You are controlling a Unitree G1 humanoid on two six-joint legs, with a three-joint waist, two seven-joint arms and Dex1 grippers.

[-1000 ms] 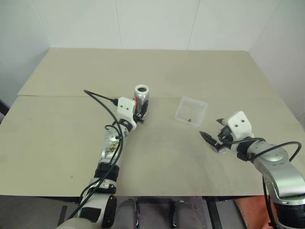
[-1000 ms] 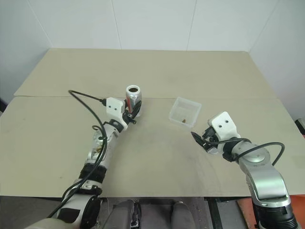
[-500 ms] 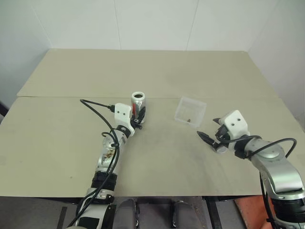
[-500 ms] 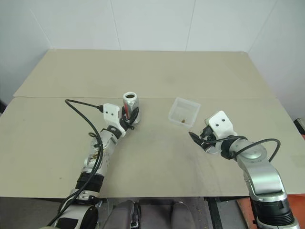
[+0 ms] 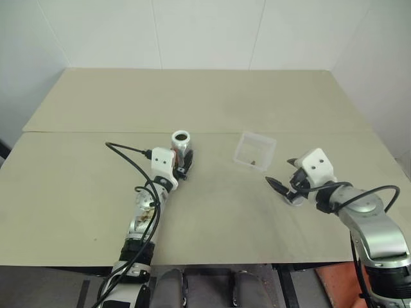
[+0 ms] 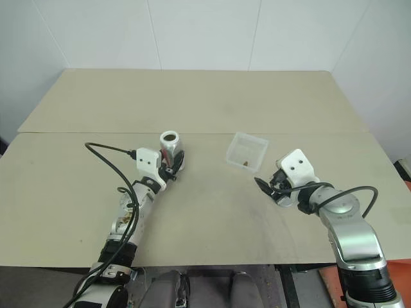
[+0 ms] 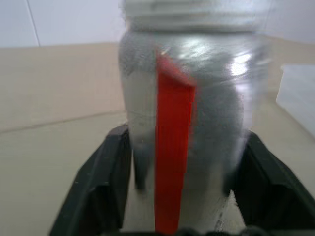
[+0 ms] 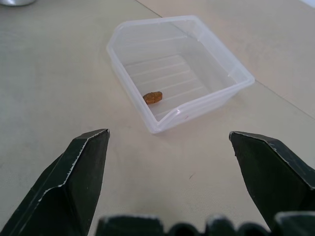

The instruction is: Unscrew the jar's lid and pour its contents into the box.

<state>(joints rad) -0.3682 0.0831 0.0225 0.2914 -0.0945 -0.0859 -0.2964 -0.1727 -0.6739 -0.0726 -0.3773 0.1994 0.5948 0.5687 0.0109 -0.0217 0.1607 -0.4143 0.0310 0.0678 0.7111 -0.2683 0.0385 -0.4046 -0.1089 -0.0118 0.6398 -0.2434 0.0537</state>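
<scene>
My left end effector (image 5: 184, 162) has its fingers either side of the open jar (image 5: 181, 144), but I can't tell if they're gripping. Right end effector (image 5: 280, 190) is spread wide and empty, with the box (image 8: 177, 69) and one brown bit (image 8: 153, 97) just ahead.

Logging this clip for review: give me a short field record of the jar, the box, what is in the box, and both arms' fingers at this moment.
jar: upright on the table, top open, no lid on it
box: beside the jar, apart from it
contents: one small brown bit lying in the box
left gripper: fingers flank the jar; grip unclear
right gripper: fingers wide apart, empty, aimed at the box
</scene>
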